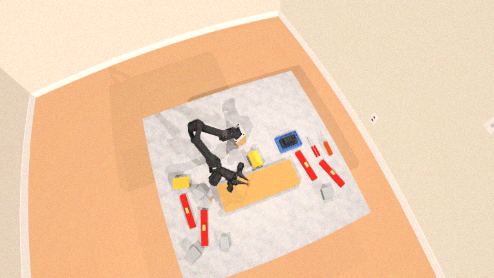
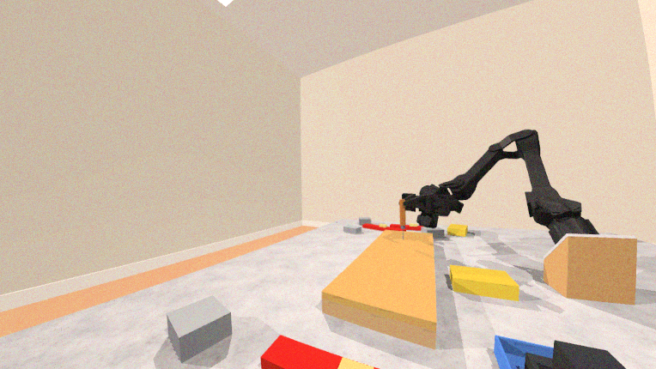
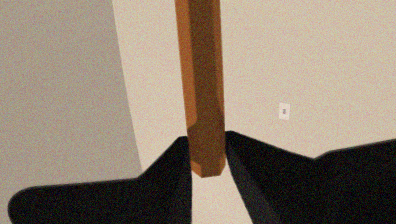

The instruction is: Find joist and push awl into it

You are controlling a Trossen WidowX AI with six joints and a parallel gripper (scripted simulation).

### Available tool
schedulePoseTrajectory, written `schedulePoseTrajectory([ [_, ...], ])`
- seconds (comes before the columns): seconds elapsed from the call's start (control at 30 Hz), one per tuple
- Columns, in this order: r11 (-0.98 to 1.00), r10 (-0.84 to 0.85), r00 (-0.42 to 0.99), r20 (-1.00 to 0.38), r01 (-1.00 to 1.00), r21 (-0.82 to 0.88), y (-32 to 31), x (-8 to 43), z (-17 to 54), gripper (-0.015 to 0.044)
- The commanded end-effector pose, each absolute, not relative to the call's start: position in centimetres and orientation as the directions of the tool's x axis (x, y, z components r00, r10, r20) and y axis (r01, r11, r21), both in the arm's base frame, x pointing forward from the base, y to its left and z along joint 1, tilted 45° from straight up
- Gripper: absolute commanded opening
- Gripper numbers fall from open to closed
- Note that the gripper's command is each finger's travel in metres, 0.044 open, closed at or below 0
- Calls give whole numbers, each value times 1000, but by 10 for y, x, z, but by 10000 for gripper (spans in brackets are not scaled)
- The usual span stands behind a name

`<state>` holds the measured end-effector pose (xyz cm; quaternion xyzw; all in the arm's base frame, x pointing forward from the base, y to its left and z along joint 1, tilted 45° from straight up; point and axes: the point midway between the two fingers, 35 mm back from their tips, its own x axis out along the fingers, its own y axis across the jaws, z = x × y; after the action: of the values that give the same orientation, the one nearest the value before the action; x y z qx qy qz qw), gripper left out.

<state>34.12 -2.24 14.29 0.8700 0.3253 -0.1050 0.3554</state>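
Note:
My gripper is shut on the orange handle of the awl, near the handle's top end. The awl stands upright with its thin metal shaft pointing down, over the left part of the floor panel as the top view shows it. I cannot tell whether the tip touches the panel. The black stud finder lies in the blue tray, beyond the panel's back right corner in the top view. No joist shows.
A yellow block lies close behind the panel; another is at the left. A wooden box stands near the arm's base. Red bars lie on both sides, with several grey blocks. An orange-handled tool lies right of the tray.

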Motion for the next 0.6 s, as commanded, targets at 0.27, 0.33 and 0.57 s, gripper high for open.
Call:
schedulePoseTrajectory([
  [0.27,-530,498,764,-411,643,553,-34,341,130,0],
  [0.33,-530,498,764,-411,643,553,-37,341,127,0],
  [0.57,-531,497,764,-410,642,553,-44,340,120,0],
])
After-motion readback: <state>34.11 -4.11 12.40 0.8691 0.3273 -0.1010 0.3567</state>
